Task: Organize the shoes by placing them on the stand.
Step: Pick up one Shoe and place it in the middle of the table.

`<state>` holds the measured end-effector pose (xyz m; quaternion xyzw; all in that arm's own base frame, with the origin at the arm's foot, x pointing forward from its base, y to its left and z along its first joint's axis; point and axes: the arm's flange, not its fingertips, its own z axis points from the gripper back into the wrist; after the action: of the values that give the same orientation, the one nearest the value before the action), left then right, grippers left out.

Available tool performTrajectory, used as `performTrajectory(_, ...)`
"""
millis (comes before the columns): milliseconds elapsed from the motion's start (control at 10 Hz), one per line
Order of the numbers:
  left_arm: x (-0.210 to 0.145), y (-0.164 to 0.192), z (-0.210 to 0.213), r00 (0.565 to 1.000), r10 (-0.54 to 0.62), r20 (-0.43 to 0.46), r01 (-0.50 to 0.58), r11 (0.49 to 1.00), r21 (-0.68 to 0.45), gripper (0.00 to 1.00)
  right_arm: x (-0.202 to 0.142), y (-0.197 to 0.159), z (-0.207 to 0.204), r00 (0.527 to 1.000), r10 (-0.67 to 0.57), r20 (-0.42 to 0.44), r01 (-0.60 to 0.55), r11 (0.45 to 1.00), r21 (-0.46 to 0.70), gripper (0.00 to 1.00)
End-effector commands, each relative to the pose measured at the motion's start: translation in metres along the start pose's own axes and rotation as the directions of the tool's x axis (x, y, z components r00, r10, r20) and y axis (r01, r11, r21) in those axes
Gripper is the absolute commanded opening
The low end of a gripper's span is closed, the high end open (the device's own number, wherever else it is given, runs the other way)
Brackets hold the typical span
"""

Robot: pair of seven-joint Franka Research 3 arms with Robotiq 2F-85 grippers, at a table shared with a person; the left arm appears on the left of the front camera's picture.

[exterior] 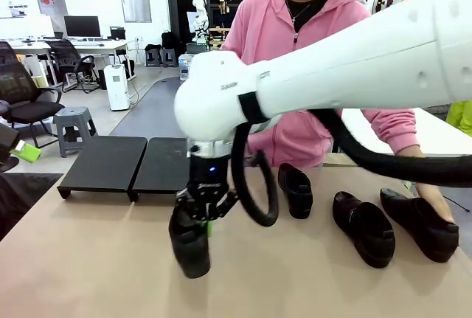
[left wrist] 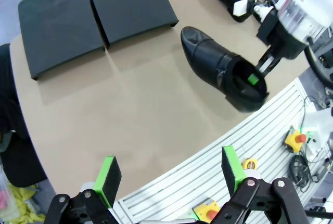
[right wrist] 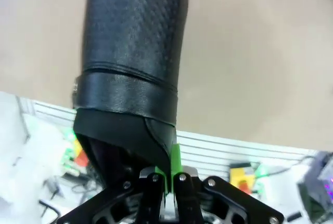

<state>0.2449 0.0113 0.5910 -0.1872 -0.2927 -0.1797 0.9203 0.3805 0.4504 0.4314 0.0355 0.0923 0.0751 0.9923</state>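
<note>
Over the bench (exterior: 88, 259), my right claw (exterior: 205, 218) pinches a shoe (exterior: 189, 248) by the heel, about to set it down there. My left claw (left wrist: 171, 169) gapes wide.

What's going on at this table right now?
The right gripper is shut on a shoe at its heel, near the table's front edge. The left gripper hangs open. Three more shoes lie to the right, and the person's hand is on the rightmost. The stand holds none yet.

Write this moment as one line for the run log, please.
right gripper: shut on shoe heel | left gripper: open, holds nothing | three other shoes: on table | stand: bare
</note>
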Motion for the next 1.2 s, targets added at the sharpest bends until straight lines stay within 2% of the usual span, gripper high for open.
performTrajectory(0,0.000,0.001,0.001,1.000,-0.004,0.004,0.004,1.000,-0.020,1.00,0.000,0.011,0.004,0.995,-0.089,0.051,0.084,0.992,0.091,0.00)
performTrajectory(100,0.000,0.001,0.001,1.000,-0.004,0.004,0.004,1.000,-0.020,1.00,-0.001,0.021,-0.006,0.993,-0.100,0.068,0.093,0.991,0.095,0.00)
performTrajectory(200,0.000,0.001,0.001,1.000,-0.004,0.004,0.004,1.000,-0.020,1.00,0.009,0.027,-0.019,0.993,-0.111,0.049,0.107,0.991,0.080,0.00)
performTrajectory(400,0.000,0.001,0.001,1.000,-0.004,0.004,0.004,1.000,-0.020,1.00,0.025,0.030,-0.044,0.995,-0.047,-0.085,0.055,0.994,0.091,0.00)
performTrajectory(600,0.000,0.001,0.001,1.000,-0.004,0.004,0.004,1.000,-0.020,1.00,0.035,0.027,-0.053,0.989,-0.030,-0.143,0.043,0.995,0.090,0.00)
performTrajectory(700,0.000,0.001,0.001,1.000,-0.004,0.004,0.004,1.000,-0.020,1.00,0.037,0.027,-0.055,0.989,-0.031,-0.145,0.043,0.996,0.083,0.00)
performTrajectory(800,0.000,0.001,0.001,1.000,-0.004,0.004,0.004,1.000,-0.020,1.00,0.037,0.027,-0.055,0.989,-0.006,-0.150,0.016,0.998,0.068,0.59)
performTrajectory(900,0.000,0.001,0.001,1.000,-0.004,0.004,0.004,1.000,-0.020,1.00,0.035,0.027,-0.055,0.989,-0.009,-0.145,0.018,0.998,0.064,1.00)
performTrajectory(1100,0.000,0.001,0.001,1.000,-0.004,0.004,0.004,1.000,-0.020,1.00,0.029,0.024,-0.049,0.991,-0.004,-0.131,0.013,0.997,0.071,1.00)
